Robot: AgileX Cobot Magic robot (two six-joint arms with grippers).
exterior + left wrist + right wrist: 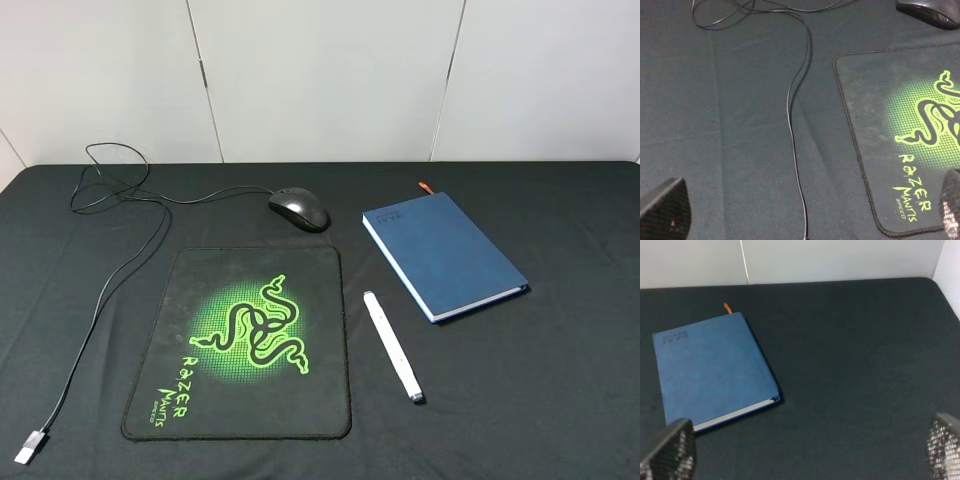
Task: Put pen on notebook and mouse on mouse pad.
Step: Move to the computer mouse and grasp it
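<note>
The black mouse [298,209] [930,11] rests on the table just beyond the far edge of the mouse pad [245,342] [900,135], which carries a green snake logo. A white pen [392,346] lies on the cloth between the pad and the dark blue notebook [443,254] [710,371], closed with its orange ribbon at the far end. Neither arm shows in the high view. The left gripper [805,212] stands open above the cable beside the pad. The right gripper [807,452] is open too, above bare cloth near the notebook's corner.
The mouse's thin black cable [110,270] [795,125] loops at the back left and runs down to a silver USB plug [31,446] near the front left edge. A black cloth covers the table [560,400]. White wall panels stand behind.
</note>
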